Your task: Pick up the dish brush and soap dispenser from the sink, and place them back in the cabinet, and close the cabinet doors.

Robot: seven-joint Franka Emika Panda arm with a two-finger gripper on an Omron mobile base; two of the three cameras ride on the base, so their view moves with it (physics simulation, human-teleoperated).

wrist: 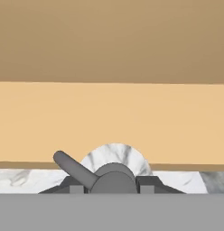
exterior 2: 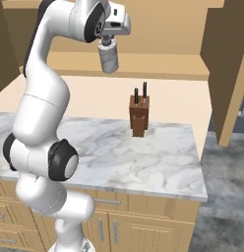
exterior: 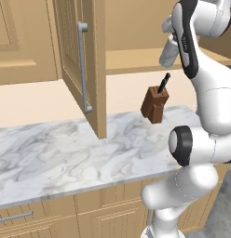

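1. Left cabinet door (exterior: pixel 82 65): stands open, swung out over the desk (exterior: pixel 66 158), edge-on to the left base view, its long silver bar handle facing left. Its top is cut off by the frame.
2. Cabinet (exterior 2: pixel 158 64): light tan wall unit with one wide shelf. In the left base view the robot arm hides much of the shelf's right part; in the right base view the shelf runs behind the arm's upper link.
3. Soap dispenser (exterior 2: pixel 109 58): grey-white marbled bottle, held in the air in front of the cabinet opening, at about shelf height, well above the desk. It hangs below the hand in the right base view; in the left base view (exterior: pixel 168 53) only a tilted slice of its body shows beside the arm's dark joint cover.
4. Gripper (exterior 2: pixel 108 43): the fingers are clamped on the top of the soap dispenser. The finger pads themselves are hard to make out in either base view. In the hand view the dark pump top and spout (wrist: pixel 75 168) sit between the two finger tips, with the marbled body rounded behind them; the lower part is cut off.
5. Knife block (exterior 2: pixel 139 115): brown wooden block with black handles, upright on the marbled desk near the back wall, below and to the right of the held bottle.
6. Right cabinet door (exterior 2: pixel 227 74): open, cut off by the top and right frame edges; its handle is barely visible at the right edge.
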